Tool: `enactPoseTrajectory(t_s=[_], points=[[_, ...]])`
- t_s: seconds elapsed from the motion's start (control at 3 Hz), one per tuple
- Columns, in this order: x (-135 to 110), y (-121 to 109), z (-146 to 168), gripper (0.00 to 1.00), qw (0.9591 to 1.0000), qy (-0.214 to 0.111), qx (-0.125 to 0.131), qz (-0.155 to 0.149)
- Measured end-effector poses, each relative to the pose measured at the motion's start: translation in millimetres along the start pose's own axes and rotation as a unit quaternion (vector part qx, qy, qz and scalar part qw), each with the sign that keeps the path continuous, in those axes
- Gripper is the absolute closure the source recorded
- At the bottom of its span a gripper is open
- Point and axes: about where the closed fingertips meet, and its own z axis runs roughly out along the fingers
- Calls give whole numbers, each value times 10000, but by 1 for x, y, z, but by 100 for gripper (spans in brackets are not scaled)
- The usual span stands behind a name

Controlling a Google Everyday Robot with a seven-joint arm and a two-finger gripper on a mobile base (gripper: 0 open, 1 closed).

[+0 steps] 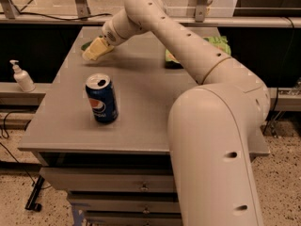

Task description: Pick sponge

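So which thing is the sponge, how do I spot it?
Find the grey table, then its far left corner, where the gripper sits. The sponge is the small dark green edge peeking out beside the gripper. The other green thing, a brighter pouch, lies far right behind the arm.
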Motion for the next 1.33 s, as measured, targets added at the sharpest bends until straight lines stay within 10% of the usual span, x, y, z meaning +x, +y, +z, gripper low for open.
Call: enactPoseTrajectory(t_s=[1.33], points=[[25, -20, -42, 100, 9982, 63, 557, 215]])
